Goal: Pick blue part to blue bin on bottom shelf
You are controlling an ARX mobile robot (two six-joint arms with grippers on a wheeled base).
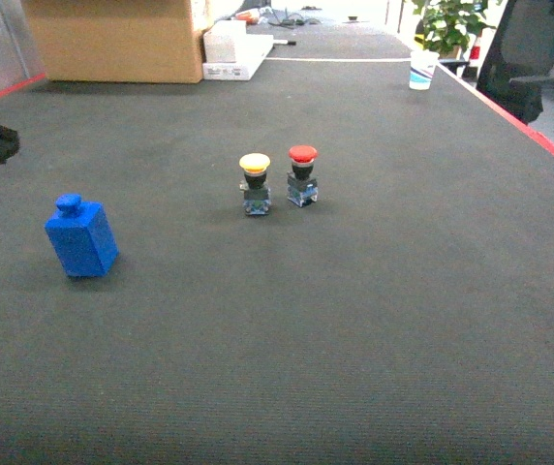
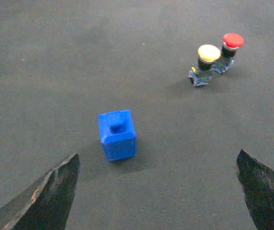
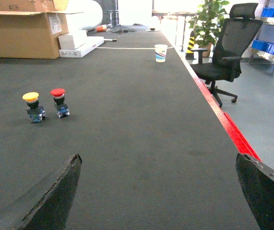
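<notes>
The blue part (image 2: 117,135) stands on the bench (image 2: 175,158), just beyond the wide-open left pincer (image 2: 158,191), nearer its left finger.

Our count of things on the worktop (image 1: 374,320)

We see one blue part (image 1: 81,237), two push buttons, one yellow-capped (image 1: 255,182) and one red-capped (image 1: 302,174), one paper cup (image 1: 422,69) and one cardboard box (image 1: 112,39).
</notes>
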